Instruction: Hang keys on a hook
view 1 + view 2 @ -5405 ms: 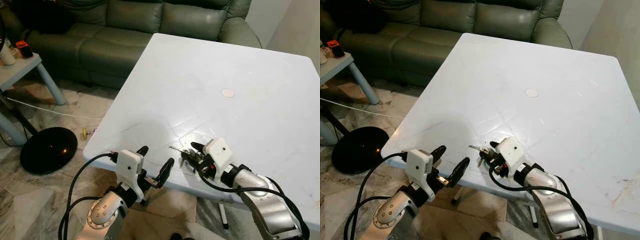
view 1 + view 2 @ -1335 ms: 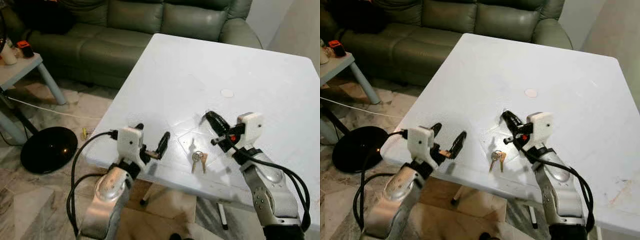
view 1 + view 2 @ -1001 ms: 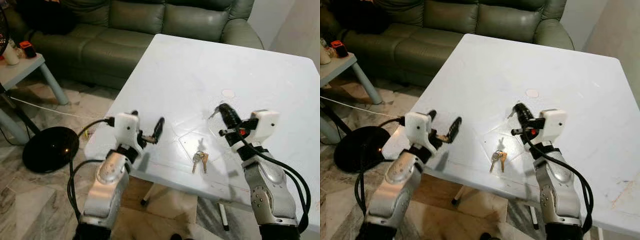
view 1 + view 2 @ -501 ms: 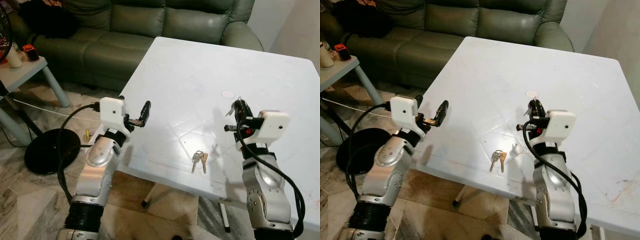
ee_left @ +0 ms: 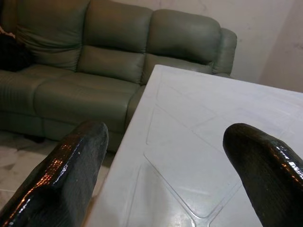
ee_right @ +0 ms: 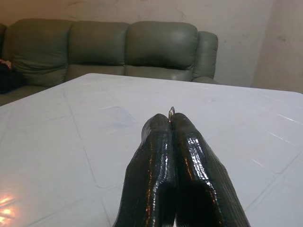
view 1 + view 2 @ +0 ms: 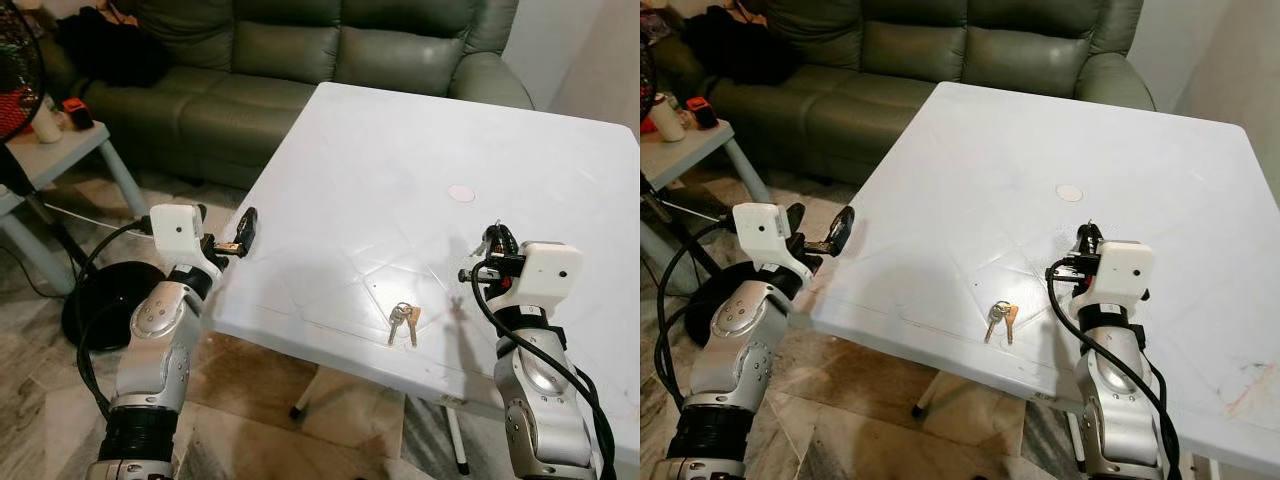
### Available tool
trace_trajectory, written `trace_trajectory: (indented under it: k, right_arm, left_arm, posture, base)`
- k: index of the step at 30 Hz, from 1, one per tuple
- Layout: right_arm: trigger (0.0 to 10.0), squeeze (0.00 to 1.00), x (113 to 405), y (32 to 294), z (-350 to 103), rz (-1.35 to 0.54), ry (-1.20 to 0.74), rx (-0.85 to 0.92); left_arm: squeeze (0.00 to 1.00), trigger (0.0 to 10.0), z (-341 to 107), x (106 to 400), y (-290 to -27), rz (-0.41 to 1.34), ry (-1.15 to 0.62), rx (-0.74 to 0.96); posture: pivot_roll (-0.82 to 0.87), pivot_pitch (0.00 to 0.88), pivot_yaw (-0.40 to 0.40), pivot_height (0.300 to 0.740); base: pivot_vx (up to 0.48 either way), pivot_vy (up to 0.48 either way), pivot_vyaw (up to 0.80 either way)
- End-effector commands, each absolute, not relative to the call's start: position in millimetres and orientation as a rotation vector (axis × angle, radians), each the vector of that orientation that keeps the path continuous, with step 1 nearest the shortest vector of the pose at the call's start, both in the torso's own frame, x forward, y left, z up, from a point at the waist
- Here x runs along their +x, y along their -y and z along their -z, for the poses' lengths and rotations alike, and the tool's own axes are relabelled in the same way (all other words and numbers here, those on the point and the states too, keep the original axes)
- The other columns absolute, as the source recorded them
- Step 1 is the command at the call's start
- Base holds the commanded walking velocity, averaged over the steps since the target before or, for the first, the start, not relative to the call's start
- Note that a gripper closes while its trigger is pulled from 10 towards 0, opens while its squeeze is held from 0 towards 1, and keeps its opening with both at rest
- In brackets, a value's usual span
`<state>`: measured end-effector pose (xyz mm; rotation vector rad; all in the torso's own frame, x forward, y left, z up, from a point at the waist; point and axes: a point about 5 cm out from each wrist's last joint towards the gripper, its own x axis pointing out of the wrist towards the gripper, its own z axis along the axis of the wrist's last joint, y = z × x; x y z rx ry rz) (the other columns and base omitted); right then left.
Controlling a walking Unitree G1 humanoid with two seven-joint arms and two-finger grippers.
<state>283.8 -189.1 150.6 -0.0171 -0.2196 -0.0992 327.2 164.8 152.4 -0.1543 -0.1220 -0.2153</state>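
The right gripper is raised above the white table, its fingers pressed together on a small metal ring (barely peeking out at the tips). The keys lie flat on the table, below and to its left, well apart. The left gripper hovers at the table's left edge, fingers spread.
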Motion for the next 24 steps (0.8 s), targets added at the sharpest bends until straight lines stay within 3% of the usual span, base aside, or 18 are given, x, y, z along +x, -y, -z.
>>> trace_trajectory:
  k: [1,24]
  right_arm:
    - [10.0,0.00,286.7,187.8,-149.1,0.111,0.197,-0.025]
    - [10.0,0.00,283.3,177.3,-143.1,0.067,0.171,-0.040]
  left_arm:
    - [0.00,10.0,-156.9,330.1,-165.4,0.217,0.137,-0.146]
    - [0.00,10.0,-150.0,329.9,-159.7,0.207,0.114,-0.135]
  posture:
    - [0.13,0.024,0.005,0.740]
    - [0.13,0.039,0.010,0.740]
  base:
    - [0.000,0.000,-0.64]
    - [0.000,0.000,-0.77]
